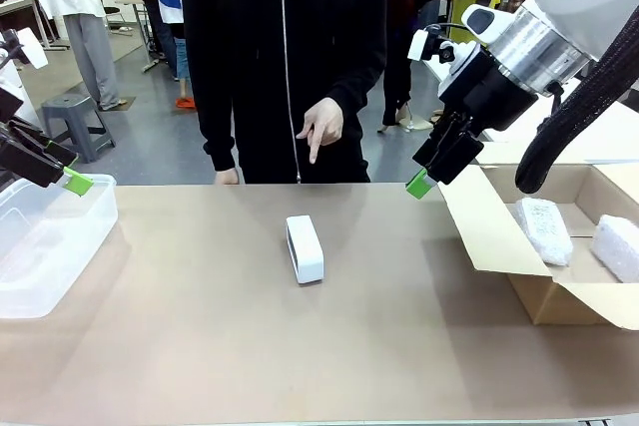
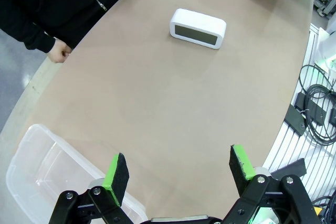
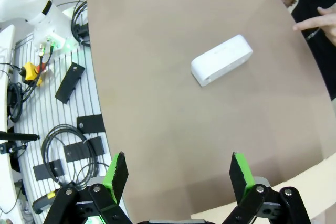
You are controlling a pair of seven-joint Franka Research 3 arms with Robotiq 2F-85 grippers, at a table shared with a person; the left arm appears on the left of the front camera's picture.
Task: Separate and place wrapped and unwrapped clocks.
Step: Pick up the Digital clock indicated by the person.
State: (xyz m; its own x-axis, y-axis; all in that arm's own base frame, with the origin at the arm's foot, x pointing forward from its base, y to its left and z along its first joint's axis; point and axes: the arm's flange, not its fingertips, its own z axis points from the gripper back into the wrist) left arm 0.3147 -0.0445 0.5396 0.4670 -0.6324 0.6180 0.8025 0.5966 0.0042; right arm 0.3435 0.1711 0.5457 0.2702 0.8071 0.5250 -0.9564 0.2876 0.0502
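White bare clock (image 1: 305,248) stands on its long edge mid-table, dark display side turned toward the clear plastic tub (image 1: 95,209). Left gripper (image 2: 178,174) hangs over the tub's near rim, left of the clock, green pads wide apart, holding nothing. Right gripper (image 3: 178,174) hangs right of the clock by the cardboard box (image 1: 496,236) flap, pads equally spread, touching nothing. Inside the box: first wrapped bundle (image 1: 544,229), second wrapped bundle (image 1: 616,244). Person's hand (image 1: 321,127) points down, beyond the clock.

Brown table (image 1: 200,346), white clock (image 1: 305,248), clear tub (image 1: 50,266), carton (image 1: 559,308)
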